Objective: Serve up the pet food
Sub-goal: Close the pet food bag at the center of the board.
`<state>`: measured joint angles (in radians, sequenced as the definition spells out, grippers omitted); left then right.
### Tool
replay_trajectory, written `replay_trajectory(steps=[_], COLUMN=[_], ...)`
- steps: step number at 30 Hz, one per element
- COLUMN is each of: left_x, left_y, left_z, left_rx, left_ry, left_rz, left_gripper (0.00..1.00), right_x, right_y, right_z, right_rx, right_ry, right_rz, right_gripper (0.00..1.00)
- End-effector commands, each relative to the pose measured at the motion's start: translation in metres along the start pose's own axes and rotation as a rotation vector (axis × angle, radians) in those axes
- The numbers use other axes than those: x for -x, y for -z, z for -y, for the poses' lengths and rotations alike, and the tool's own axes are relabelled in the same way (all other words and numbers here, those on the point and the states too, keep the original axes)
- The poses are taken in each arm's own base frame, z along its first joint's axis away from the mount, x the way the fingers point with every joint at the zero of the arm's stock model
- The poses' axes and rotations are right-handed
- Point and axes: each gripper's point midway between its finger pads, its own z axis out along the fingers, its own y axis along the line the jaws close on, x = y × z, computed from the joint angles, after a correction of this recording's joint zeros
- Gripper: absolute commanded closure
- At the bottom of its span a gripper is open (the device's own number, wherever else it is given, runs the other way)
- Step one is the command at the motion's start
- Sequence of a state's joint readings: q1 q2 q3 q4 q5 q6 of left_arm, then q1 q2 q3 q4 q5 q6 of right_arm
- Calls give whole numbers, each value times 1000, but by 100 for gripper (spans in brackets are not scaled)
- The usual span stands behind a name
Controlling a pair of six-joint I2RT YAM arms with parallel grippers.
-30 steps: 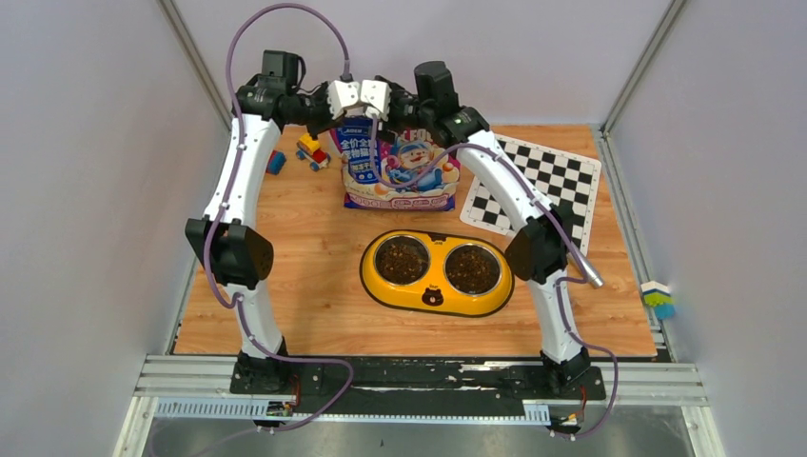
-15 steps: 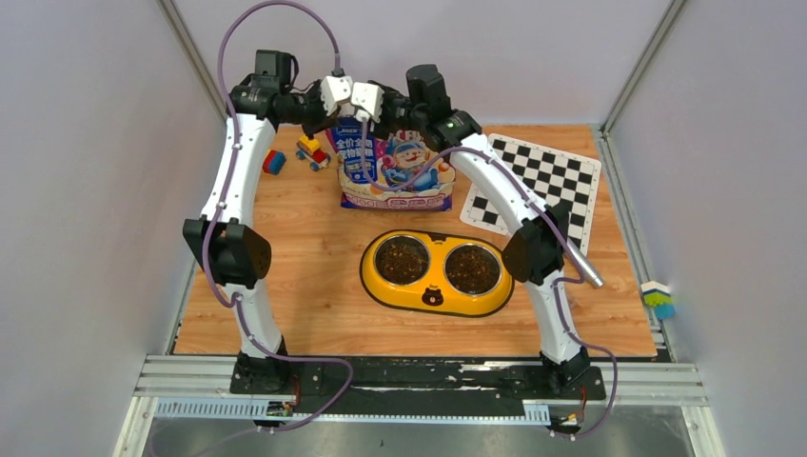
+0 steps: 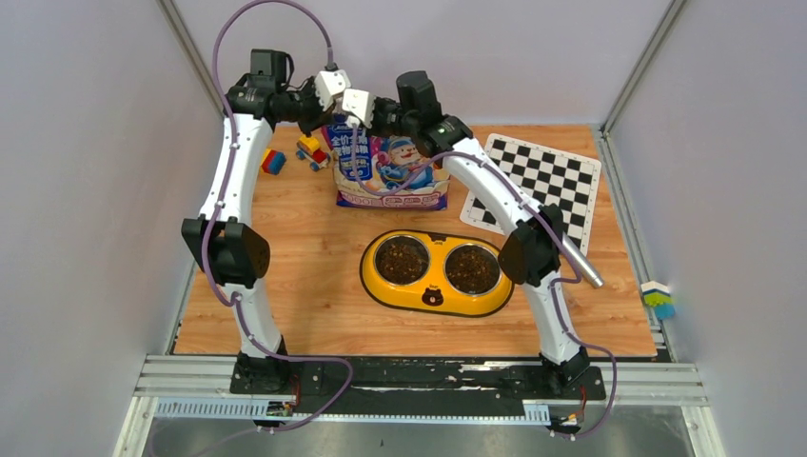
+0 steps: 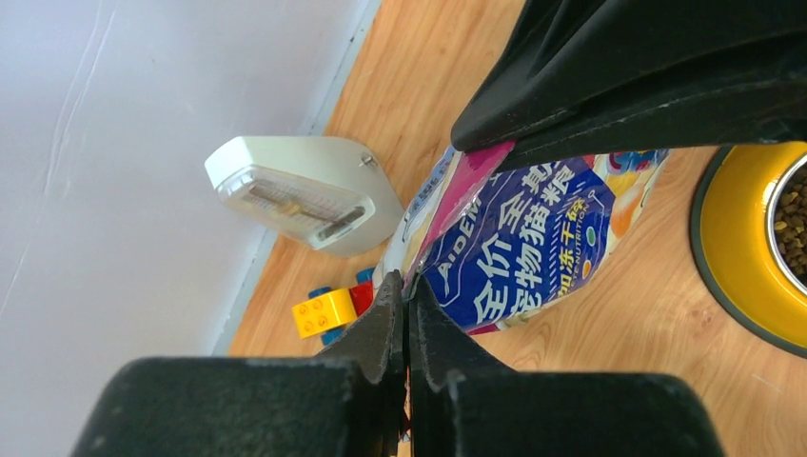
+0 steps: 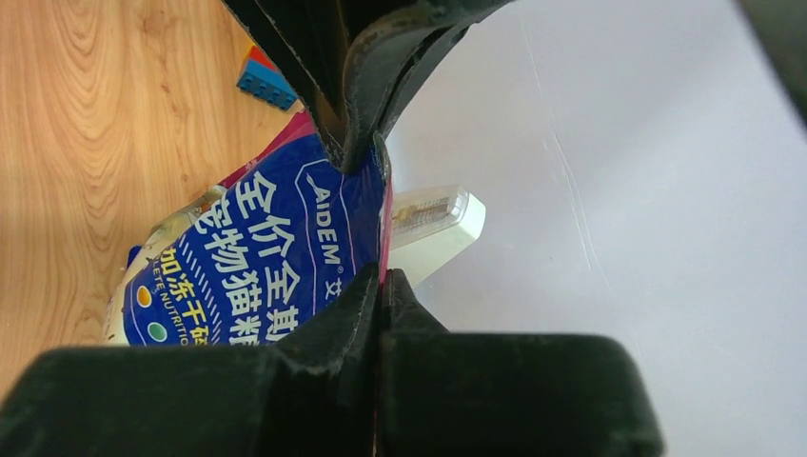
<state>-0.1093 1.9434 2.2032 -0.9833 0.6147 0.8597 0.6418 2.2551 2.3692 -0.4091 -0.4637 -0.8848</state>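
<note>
Both my left claw [image 4: 407, 286] and my right claw [image 5: 381, 278] are clamped on the top edge of the cat food bag [image 3: 390, 171], which stands at the far side of the surface [image 3: 314, 276], behind the yellow feeder [image 3: 436, 297]. Kibble [image 3: 402, 259] already lies in both sides of it. The glossy film may slip from a thin pinch; an uneven pull could tip the bag and scatter pellets.

Top cam overhead; 2 wrist cams close on bag [image 4: 533, 238].

Overhead, both wrists hide the top of the bag [image 3: 390, 157]; the left wrist view crops the feeder [image 4: 738, 248].
</note>
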Motion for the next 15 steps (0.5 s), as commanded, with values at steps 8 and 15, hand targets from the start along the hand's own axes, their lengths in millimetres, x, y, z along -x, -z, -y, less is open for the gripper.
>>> replay_trajectory(steps=[8, 15], left_x=[52, 45], left_y=[48, 58], left_z=[-10, -13], left_rx=[129, 143], left_ry=[-97, -90], left_rz=[91, 79], left_gripper=[100, 100], right_x=[-36, -57], right_y=[20, 60], right_z=[47, 69], right_rx=[-325, -392], right_ry=[-30, -92], right_rz=[-195, -246], right_gripper=[100, 100])
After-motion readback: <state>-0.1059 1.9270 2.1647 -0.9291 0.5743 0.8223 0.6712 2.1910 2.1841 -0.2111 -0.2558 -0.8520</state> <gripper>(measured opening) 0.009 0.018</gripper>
